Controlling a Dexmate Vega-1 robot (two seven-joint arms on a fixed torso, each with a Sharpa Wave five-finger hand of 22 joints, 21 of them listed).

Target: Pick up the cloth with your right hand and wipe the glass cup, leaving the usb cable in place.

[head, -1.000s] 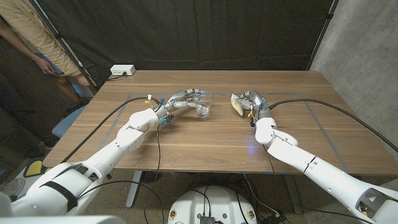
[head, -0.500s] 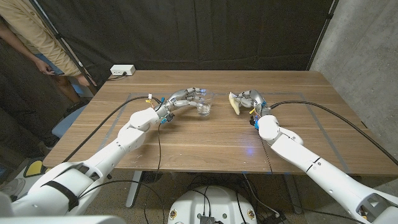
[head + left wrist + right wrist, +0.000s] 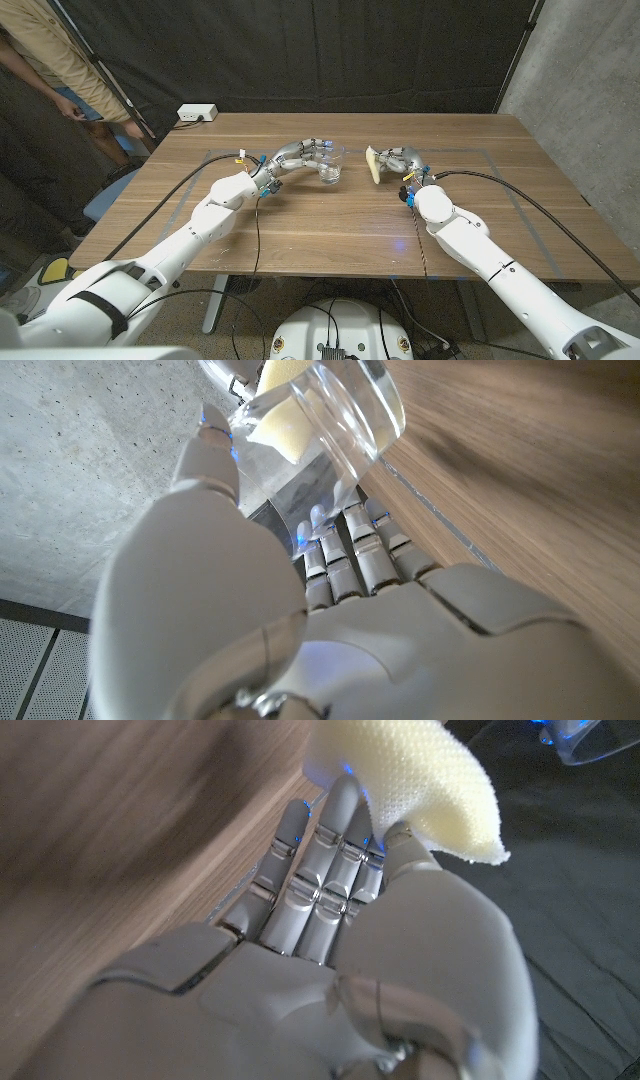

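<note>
The clear glass cup (image 3: pixel 331 168) is left of the table's middle, and my left hand (image 3: pixel 300 155) grips it from its left side. In the left wrist view the cup (image 3: pixel 335 400) is tilted above the wood, with my left hand's (image 3: pixel 300 600) fingers around it. My right hand (image 3: pixel 402 161) holds the pale yellow cloth (image 3: pixel 374 164) a short way to the right of the cup, not touching it. In the right wrist view the cloth (image 3: pixel 425 780) is pinched at the fingertips of my right hand (image 3: pixel 330 960), and the cup's rim (image 3: pixel 590 740) lies just beyond it.
A white box (image 3: pixel 197 113) with a cable sits at the table's far left edge. A person (image 3: pixel 45 60) stands beyond the table's far left corner. Thin marked lines (image 3: pixel 500 180) run across the wooden table (image 3: pixel 340 220).
My right hand has carried the cloth a little to the left, closer to the cup. My left hand has raised the cup slightly.
</note>
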